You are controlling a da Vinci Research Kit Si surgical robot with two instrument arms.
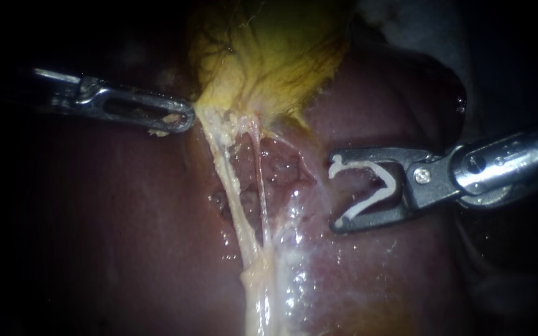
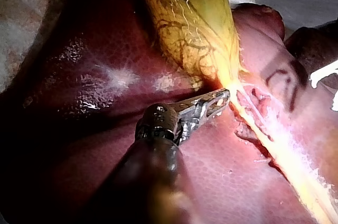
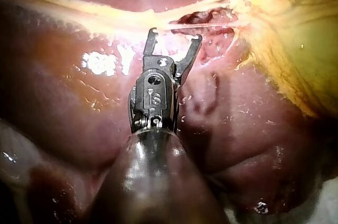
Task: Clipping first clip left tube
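Nearest us, a band of pale tissue (image 1: 259, 292) runs wet and glistening over the dark red liver (image 1: 126, 236). Going farther it splits into two thin strands.

Right of that split, our right instrument (image 1: 336, 193) comes in from the right with its claw spread wide. A white clip (image 1: 366, 207) sits in the claw, one arm lying along each half, so the claw is holding the clip. The clip is open, with its mouth turned left toward the strands. It encloses nothing and stands apart from both tubes, over bare liver. In the right wrist view the same instrument (image 3: 175, 36) points its tips at the taut strands ahead of it.

Left of the clip lies a raw, reddish hollow (image 1: 281, 168). Beyond the hollow is the right tube (image 1: 260, 180), a fine pale thread. The left tube (image 1: 225, 174) lies farther left, thicker and whitish, and slants up and left from the split toward the gallbladder's neck. It is bare, with the clip well to its right.

At the far end of the left tube, our left instrument (image 1: 185, 118) enters from the left. Its claw is closed on the tissue at the neck of the gallbladder (image 1: 269, 56). The left wrist view shows this too, with the instrument's tip (image 2: 224, 96) clamped where the yellow sac narrows.

Farthest away, the gallbladder rises yellow and veined against the liver.
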